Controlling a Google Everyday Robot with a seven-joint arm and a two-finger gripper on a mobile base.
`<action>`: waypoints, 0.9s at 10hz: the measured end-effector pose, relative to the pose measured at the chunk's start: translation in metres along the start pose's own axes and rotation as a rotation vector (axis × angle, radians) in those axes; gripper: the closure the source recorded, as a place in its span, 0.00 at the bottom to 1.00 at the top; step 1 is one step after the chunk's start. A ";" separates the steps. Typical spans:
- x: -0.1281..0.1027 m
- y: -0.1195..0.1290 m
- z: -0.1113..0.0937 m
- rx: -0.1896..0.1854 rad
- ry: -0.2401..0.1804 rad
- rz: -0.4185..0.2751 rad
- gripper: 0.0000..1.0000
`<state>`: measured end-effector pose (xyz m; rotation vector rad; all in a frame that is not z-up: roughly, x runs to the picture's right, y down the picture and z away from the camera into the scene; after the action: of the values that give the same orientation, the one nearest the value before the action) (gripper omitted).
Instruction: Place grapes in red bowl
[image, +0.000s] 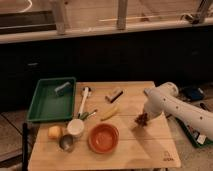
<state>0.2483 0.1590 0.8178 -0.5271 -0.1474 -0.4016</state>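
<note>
While the wooden table (145, 150) was crowded only on its left half, we judged the risk lay along the leftward carry.

- White arm (176, 108): reached in from the right, angled down onto the table's right-middle.
- Green tray (50, 118): far left, well apart from the work. No concern.
- Red bowl (103, 138): near the front edge, empty, well left of the fruit.
- White cup (75, 128): just beside the bowl's left rim, with a grey metal cup (66, 143) in front of it. An overshoot past the bowl could knock either.
- Grapes (143, 120): lifted off the table at the arm's tip, not in the bowl.
- Gripper (145, 113): right at the bunch, directly over it. It was closed and holding.

We judged that a lumpy cluster caught by a single berry or stem might drop short. If released at the rim, it might roll off.
</note>
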 end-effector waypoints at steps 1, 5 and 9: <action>-0.001 -0.002 -0.013 0.001 0.004 -0.009 1.00; -0.007 -0.012 -0.038 0.006 0.008 -0.054 1.00; -0.026 -0.022 -0.057 0.006 0.021 -0.127 1.00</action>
<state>0.2175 0.1205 0.7732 -0.5087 -0.1619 -0.5304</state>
